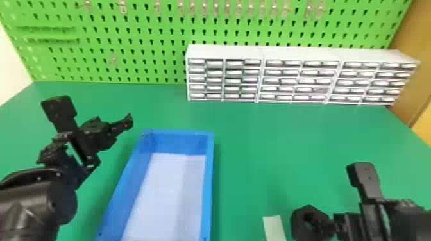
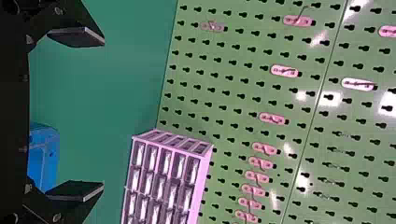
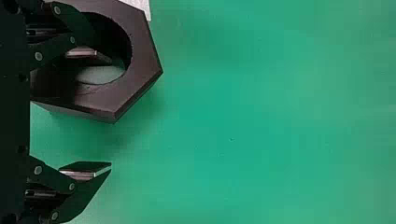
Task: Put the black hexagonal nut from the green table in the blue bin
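The black hexagonal nut [image 1: 299, 221] is on the green table [image 1: 256, 141] at the lower right of the head view. My right gripper [image 1: 340, 199] is beside it, with its fingers apart. In the right wrist view, one finger of the right gripper [image 3: 110, 113] overlaps the round hole of the nut [image 3: 142, 70], while the other stands outside the nut; whether they touch it I cannot tell. The blue bin [image 1: 208, 179] lies left of the nut. Beyond its left wall my left gripper [image 1: 96, 110] is held over the table; the left gripper [image 2: 93, 114] is open and holds nothing.
A pale strip [image 1: 274, 228] lies on the table between bin and nut. White drawer cabinets [image 1: 224, 53] stand along the table's back, before a green pegboard [image 1: 134, 48] with small hooks. Green tabletop stretches between the bin and the cabinets.
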Motion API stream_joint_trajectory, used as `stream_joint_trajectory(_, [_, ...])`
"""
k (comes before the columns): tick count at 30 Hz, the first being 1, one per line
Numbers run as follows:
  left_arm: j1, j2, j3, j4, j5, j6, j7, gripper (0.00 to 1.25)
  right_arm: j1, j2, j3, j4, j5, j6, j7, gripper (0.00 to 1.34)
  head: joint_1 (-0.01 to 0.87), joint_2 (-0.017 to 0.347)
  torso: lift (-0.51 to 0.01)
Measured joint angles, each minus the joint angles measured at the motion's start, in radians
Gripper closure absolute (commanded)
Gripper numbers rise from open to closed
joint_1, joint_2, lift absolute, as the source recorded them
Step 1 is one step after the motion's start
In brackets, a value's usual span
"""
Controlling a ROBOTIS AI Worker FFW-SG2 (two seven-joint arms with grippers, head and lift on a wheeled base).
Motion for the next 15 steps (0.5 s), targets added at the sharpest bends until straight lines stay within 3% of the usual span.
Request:
stream_joint_trajectory(11, [0.000, 0.000, 0.000, 0.000, 0.000, 0.000, 0.000, 0.19, 0.007, 0.001, -0.002, 0.010, 0.000, 0.000, 0.000, 0.47, 0.666, 0.032, -0.100])
stream_joint_trajectory(15, [0.000, 0.000, 0.000, 0.000, 0.000, 0.000, 0.000, 0.19, 0.007, 0.001, -0.001, 0.011, 0.000, 0.000, 0.000, 0.57, 0.666, 0.032, -0.100])
